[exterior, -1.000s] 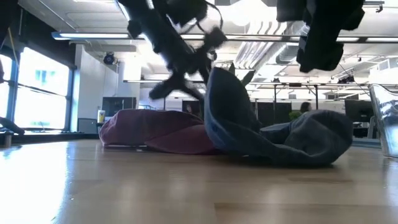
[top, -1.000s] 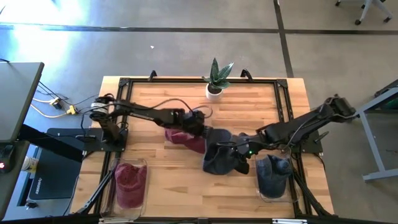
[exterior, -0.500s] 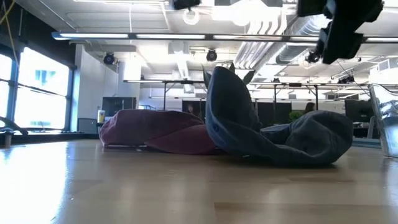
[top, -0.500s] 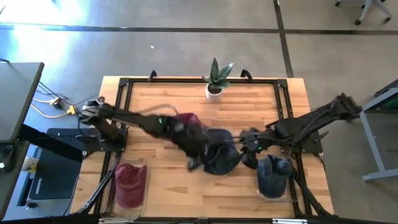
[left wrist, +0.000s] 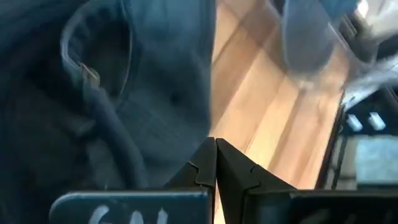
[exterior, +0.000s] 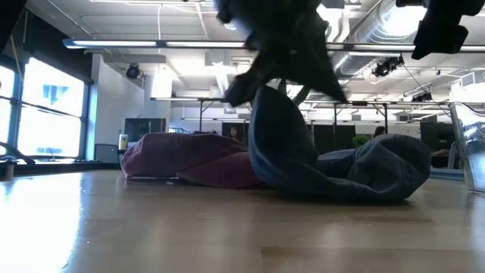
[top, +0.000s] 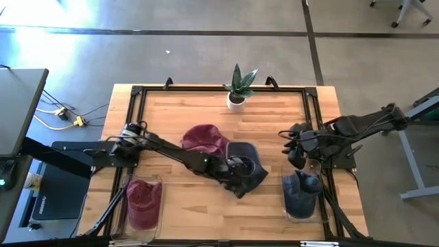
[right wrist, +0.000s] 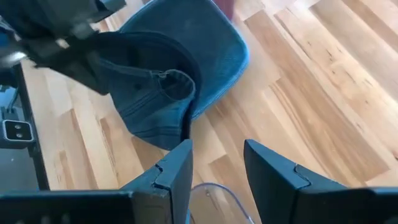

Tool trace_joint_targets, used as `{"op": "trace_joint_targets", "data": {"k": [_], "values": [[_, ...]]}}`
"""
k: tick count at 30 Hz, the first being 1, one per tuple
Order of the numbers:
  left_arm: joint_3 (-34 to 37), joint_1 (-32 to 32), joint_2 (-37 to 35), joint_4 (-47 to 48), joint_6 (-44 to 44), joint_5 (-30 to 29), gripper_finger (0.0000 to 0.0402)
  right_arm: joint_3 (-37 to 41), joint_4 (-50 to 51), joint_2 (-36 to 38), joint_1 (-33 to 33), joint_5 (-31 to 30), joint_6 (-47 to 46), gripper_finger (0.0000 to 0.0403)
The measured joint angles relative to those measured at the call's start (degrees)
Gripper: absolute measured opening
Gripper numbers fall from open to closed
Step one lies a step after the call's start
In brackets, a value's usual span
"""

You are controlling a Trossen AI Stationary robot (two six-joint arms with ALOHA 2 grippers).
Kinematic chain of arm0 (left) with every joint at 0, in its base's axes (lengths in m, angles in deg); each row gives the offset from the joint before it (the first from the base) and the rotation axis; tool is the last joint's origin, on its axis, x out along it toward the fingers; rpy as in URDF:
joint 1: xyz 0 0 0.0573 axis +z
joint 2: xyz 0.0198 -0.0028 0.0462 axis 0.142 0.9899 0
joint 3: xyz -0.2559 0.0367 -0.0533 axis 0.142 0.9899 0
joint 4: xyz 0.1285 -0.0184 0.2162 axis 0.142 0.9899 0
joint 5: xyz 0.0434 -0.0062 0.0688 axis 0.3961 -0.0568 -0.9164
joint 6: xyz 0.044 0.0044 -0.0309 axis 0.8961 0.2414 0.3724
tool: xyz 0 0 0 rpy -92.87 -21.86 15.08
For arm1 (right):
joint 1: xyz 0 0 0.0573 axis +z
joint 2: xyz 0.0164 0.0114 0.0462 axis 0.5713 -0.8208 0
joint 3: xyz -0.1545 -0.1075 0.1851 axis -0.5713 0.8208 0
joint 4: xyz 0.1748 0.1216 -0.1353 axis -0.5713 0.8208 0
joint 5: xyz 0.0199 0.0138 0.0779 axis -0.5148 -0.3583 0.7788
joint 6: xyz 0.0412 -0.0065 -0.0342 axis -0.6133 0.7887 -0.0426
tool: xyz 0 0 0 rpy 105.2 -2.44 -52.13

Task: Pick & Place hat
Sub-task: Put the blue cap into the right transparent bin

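Note:
A blue hat (top: 248,171) lies on the wooden table near its middle, part of it standing up (exterior: 276,129). Its far-left side lies against a maroon hat (top: 204,137). My left gripper (left wrist: 216,146) is shut and hangs over the blue hat, its fingertips at the hat's edge (left wrist: 199,106). My right gripper (right wrist: 217,168) is open with nothing between its fingers. It is raised near the table's right edge (top: 296,156), just beyond a clear bin. My left gripper's shut fingertips (left wrist: 208,155) slant down at the blue hat's edge (left wrist: 202,124). I cannot tell whether they touch the cloth or have any of it between them.
A clear bin (top: 284,195) at the near right holds a dark blue hat. A second bin (top: 127,206) at the near left holds a maroon hat. A potted plant (top: 238,89) stands at the far edge. Bare wood lies along the near edge between the bins.
My left gripper has swung from the maroon hat toward the table's near right and now hangs over the blue hat. My right gripper has drawn back from the blue hat toward the table's right edge and risen. Both hats lie where they were.

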Motion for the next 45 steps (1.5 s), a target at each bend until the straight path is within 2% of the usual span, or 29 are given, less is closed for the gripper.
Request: {"op": "trace_joint_targets", "data": {"k": [3,6,10,14,19,22,25,28,33,39,41,43,45], "values": [[-1.1,0.7,2.7,-3.5,-0.7,-3.6,0.0002,0.0,0.8,0.5,0.0,-0.5,0.1,0.0138],[0.0,0.7,3.8,5.0,-1.5,-6.3,0.0001,0.0,0.9,0.2,0.0,-0.4,0.2,0.0138],[-0.8,0.7,3.4,12.6,-8.9,-15.2,0.0000,0.0,1.1,0.1,0.0,-0.4,0.2,0.0138],[-1.7,0.6,4.3,28.8,-17.1,-19.1,0.0000,0.0,1.3,-0.1,0.0,-0.6,0.2,0.0138],[-4.8,0.6,3.8,32.2,-20.7,-23.4,0.0000,0.0,1.1,-0.6,0.0,-1.3,0.2,0.0138],[-9.7,0.7,4.0,35.8,-19.7,-24.3,0.0000,0.0,1.1,-1.0,0.0,-1.2,0.7,0.0138],[-16.3,0.7,3.8,42.2,-15.1,-23.0,0.0000,0.0,0.1,-1.9,0.0,-0.7,1.7,0.0138],[-21.7,0.7,3.8,48.7,-10.6,-16.9,0.0000,0.0,-3.3,-3.4,0.0,-0.8,3.8,0.0138],[-22.2,-0.8,2.0,58.6,-9.7,-8.1,0.0000,0.0,-11.7,-7.2,-1.1,0.1,11.2,0.0140],[-18.4,-6.1,-3.9,57.8,-11.5,-4.0,0.0000,0.0,-22.9,-15.1,-8.1,10.5,24.1,0.0177],[-16.9,-7.4,-4.6,54.4,-15.0,-2.9,0.0000,0.0,-26.2,-18.6,-11.9,14.4,29.3,0.0193],[-14.4,-9.3,-6.2,56.5,-18.8,-4.0,0.0000,0.0,-31.1,-22.4,-16.1,20.0,33.7,0.0207],[-13.4,-10.3,-7.4,51.5,-22.1,-4.4,0.0000,0.0,-35.4,-26.6,-20.0,25.6,37.8,0.0219]]}}
